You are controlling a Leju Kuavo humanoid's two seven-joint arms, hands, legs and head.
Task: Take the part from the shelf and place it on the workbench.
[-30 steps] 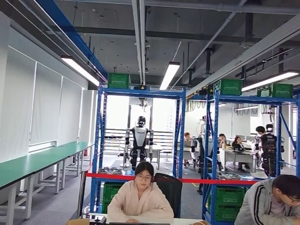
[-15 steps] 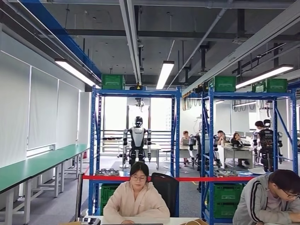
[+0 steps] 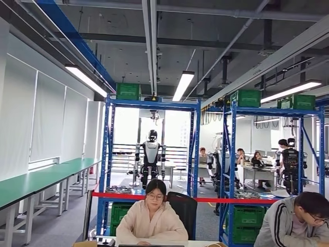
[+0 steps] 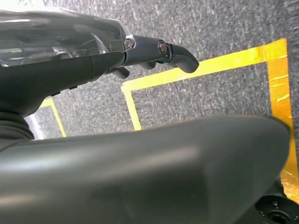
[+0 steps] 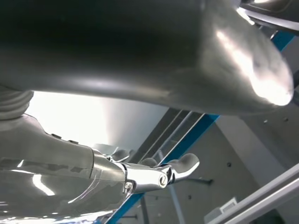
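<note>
A blue shelf rack (image 3: 108, 154) stands ahead across the room, with a round grey part (image 3: 119, 189) lying on its middle level behind a red tape. A second blue rack (image 3: 233, 170) to its right carries a similar part (image 3: 245, 194). A long green workbench (image 3: 38, 177) runs along the left wall. In the left wrist view my left hand (image 4: 105, 56) hangs over grey carpet, fingers (image 4: 176, 52) stretched out and holding nothing. In the right wrist view my right hand (image 5: 105, 179) also holds nothing, its fingers (image 5: 180, 165) straight, with blue beams behind it.
Two people sit at a desk (image 3: 155, 243) directly in front of me, one in pink (image 3: 151, 218), one in a striped jacket (image 3: 298, 218). Other humanoid robots (image 3: 150, 157) and seated people are behind the racks. Green crates (image 3: 128, 91) top the racks. Yellow floor tape (image 4: 211, 65) marks the carpet.
The whole head picture has swayed slightly left and then back right, so the camera moved. The people, racks and parts stay where they were.
</note>
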